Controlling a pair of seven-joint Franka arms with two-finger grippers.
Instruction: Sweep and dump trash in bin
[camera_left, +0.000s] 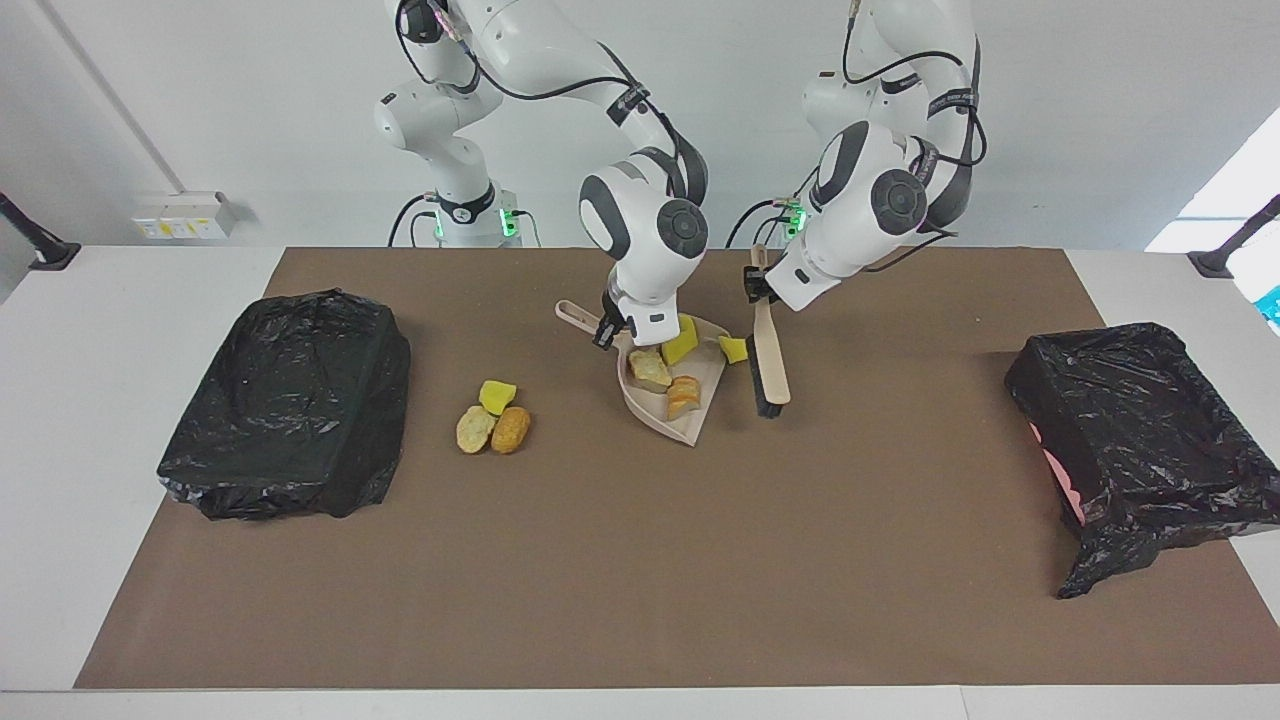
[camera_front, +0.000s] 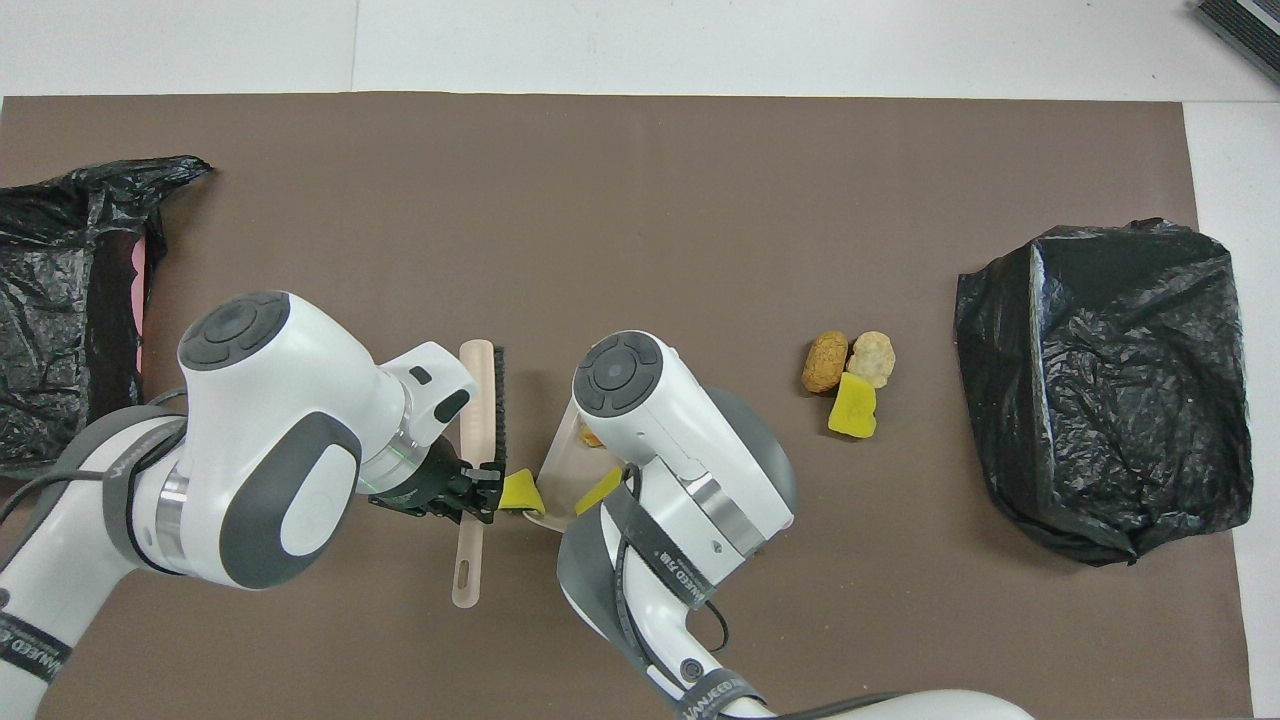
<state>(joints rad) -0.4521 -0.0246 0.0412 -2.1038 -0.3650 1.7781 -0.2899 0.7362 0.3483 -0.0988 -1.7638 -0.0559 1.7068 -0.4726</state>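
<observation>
The beige dustpan (camera_left: 668, 420) lies on the brown mat (camera_left: 640, 580) with two bread-like chunks (camera_left: 650, 368) (camera_left: 684, 395) and a yellow wedge (camera_left: 680, 343) in it. My right gripper (camera_left: 605, 328) is shut on its handle (camera_left: 572, 312); my arm hides the gripper in the overhead view. Another yellow wedge (camera_left: 733, 348) (camera_front: 520, 492) sits at the pan's mouth, against the brush (camera_left: 768, 350). My left gripper (camera_left: 755, 287) (camera_front: 480, 492) is shut on the brush handle, bristles toward the pan, above the mat. Three more lumps of trash lie toward the right arm's end: yellow (camera_left: 497, 394), tan (camera_left: 475, 428), golden-brown (camera_left: 511, 429).
A bin lined with a black bag (camera_left: 290, 400) (camera_front: 1100, 380) stands at the right arm's end of the mat. A second black-lined bin (camera_left: 1140, 440) (camera_front: 60, 300) stands at the left arm's end. The mat lies on a white table (camera_left: 100, 330).
</observation>
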